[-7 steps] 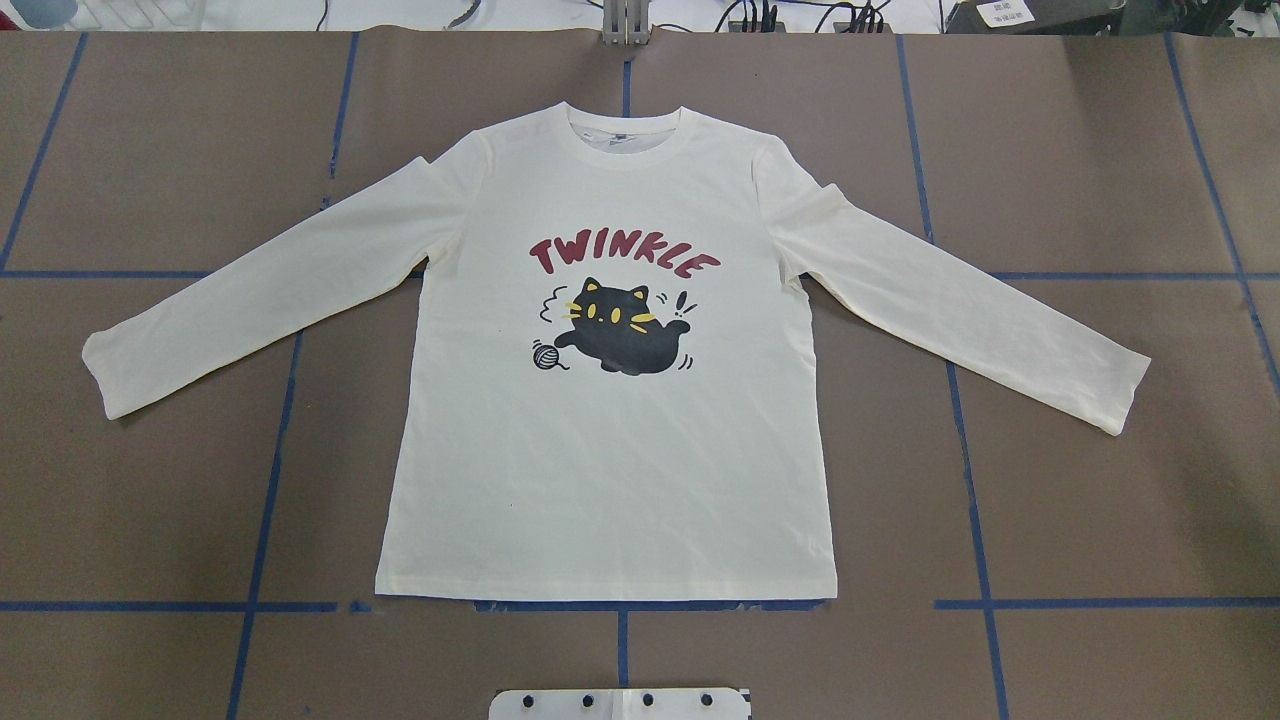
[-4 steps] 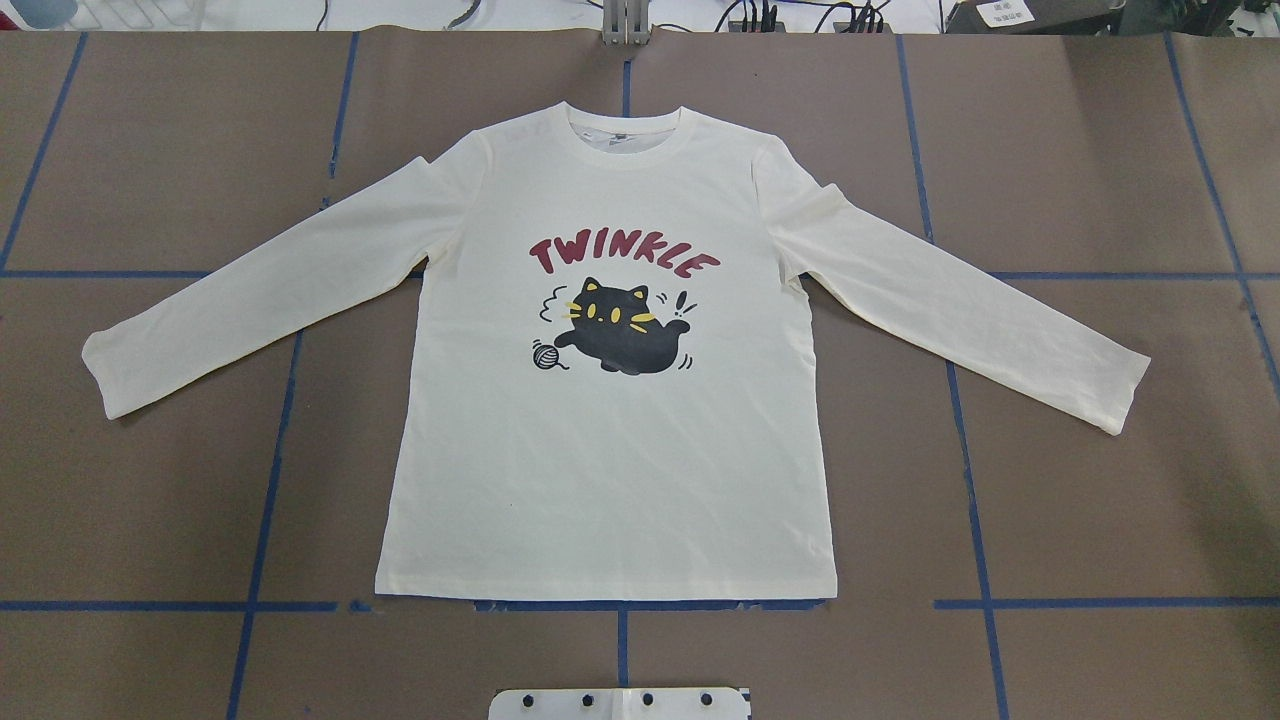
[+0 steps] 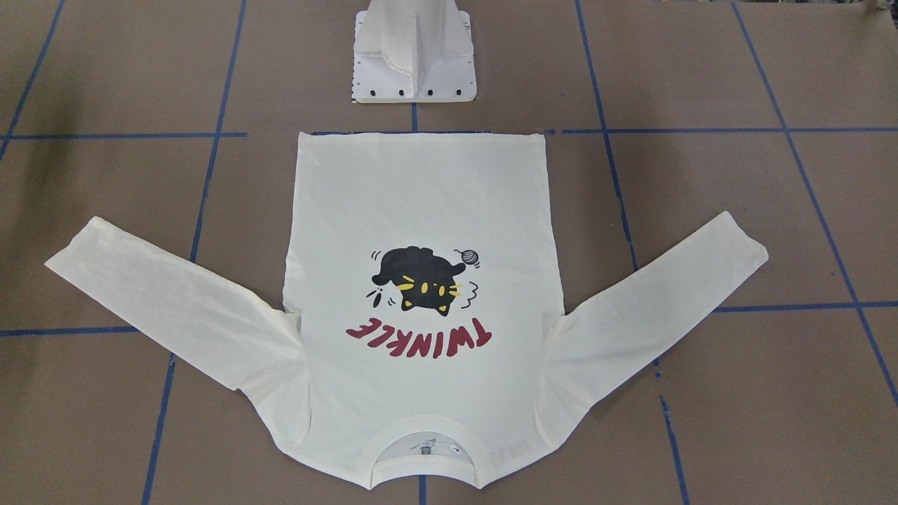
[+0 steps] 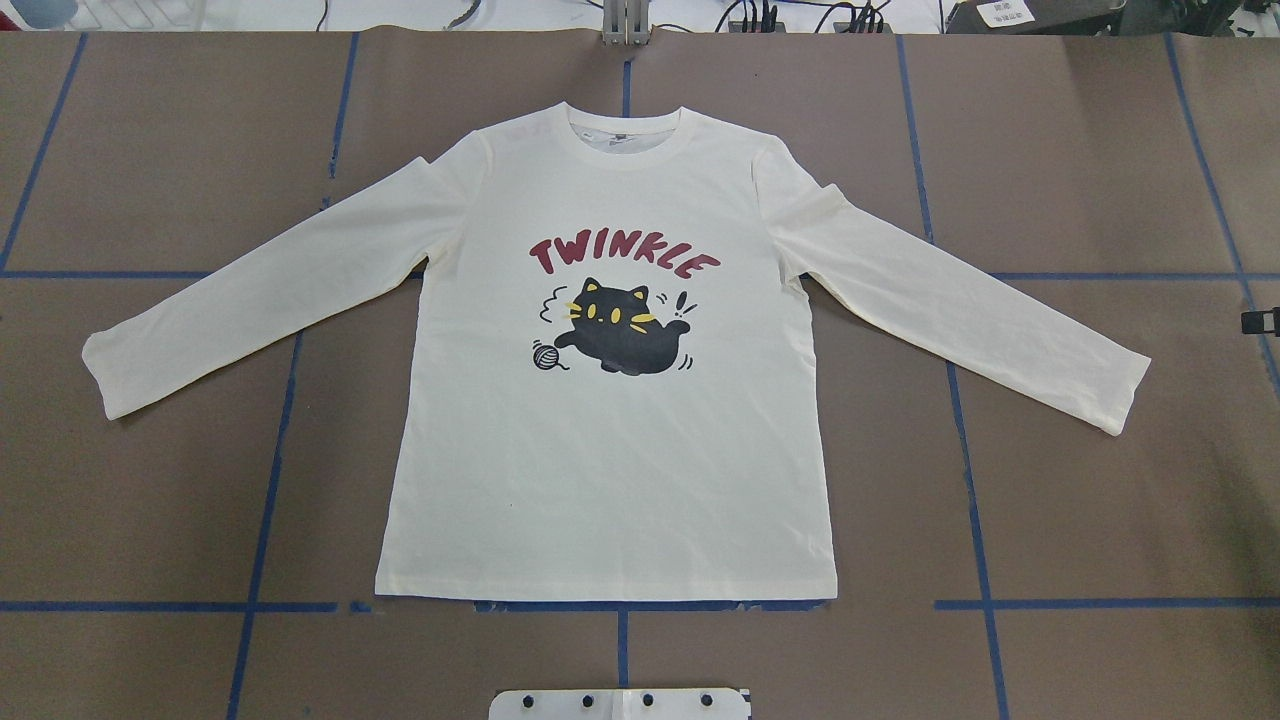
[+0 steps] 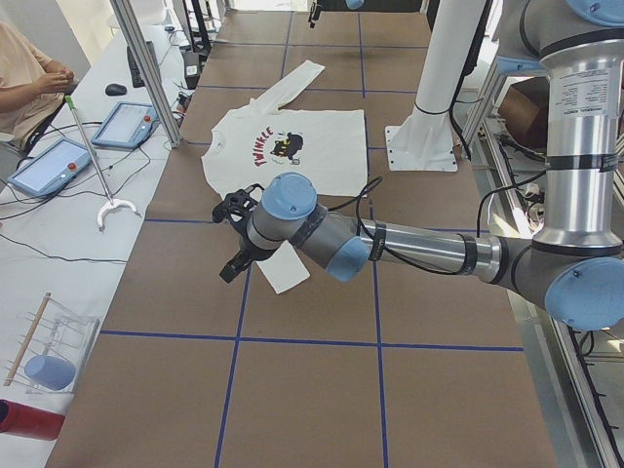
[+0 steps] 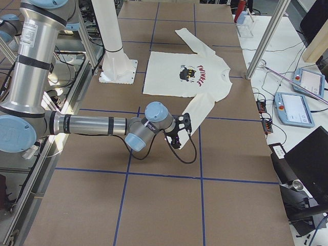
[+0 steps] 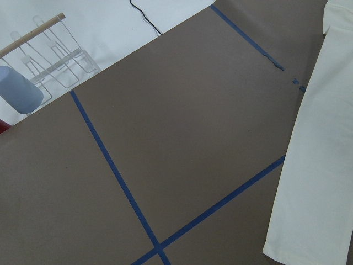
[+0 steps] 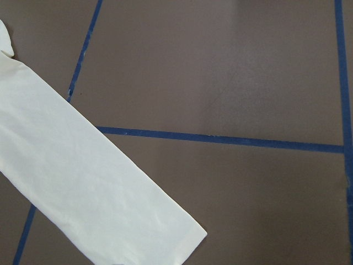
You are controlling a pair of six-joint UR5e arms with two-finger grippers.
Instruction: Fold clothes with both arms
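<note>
Left arm [image 5: 419, 252] stretched over table [image 4: 150, 500]. Left gripper [image 5: 234, 239] near left cuff [image 4: 105, 375]; right gripper [image 6: 180, 131] near right cuff [image 4: 1125, 395]. Both are open. Shirt [image 4: 610, 480] flat mid-table, print up, sleeves spread. Blue cup [image 7: 21, 91] in wire rack [image 7: 60, 61]. Print reads "TWINKLE" [image 4: 622, 256].

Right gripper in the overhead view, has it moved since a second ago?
Yes. The right gripper has entered at the right edge, moving toward the shirt, and now overlaps the blue tape line there.
</note>
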